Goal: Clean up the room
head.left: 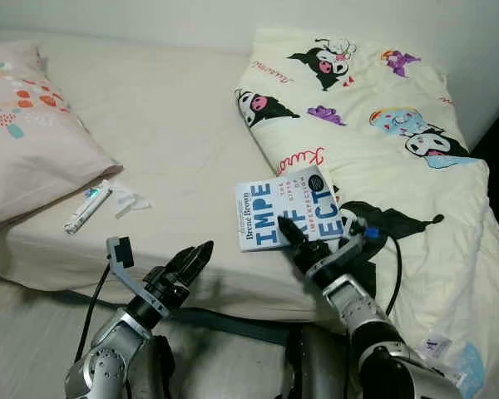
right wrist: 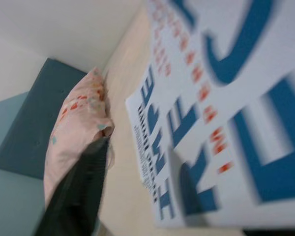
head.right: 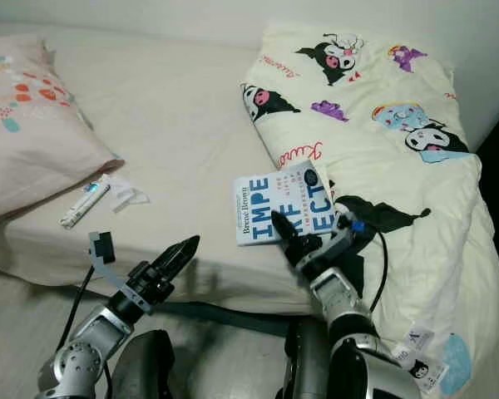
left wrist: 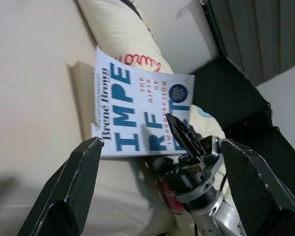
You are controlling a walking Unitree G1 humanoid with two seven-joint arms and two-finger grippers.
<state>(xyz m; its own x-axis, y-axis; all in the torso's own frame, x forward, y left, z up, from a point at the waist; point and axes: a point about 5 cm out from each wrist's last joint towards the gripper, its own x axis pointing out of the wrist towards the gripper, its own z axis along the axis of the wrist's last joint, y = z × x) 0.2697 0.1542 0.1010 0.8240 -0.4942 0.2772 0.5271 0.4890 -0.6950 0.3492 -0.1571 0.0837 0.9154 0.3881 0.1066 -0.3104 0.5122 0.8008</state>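
A white book [head.left: 287, 214] with big blue letters lies at the bed's near edge, partly against the cartoon-print quilt [head.left: 382, 141]. My right gripper [head.left: 286, 233] is at the book's near edge, shut on the book: one black finger [left wrist: 184, 135] lies across the cover and the other is hidden beneath. The right wrist view has the cover [right wrist: 226, 113] very close and blurred. My left gripper [head.left: 195, 258] hovers open in front of the mattress edge, left of the book, with nothing between its fingers [left wrist: 83, 187].
A pink patterned pillow [head.left: 25, 125] lies at the bed's left. Beside it are a small white tube [head.left: 87, 206] and a clear wrapper [head.left: 129, 201]. The quilt hangs over the bed's right corner. Dark furniture [left wrist: 236, 93] stands beyond the bed.
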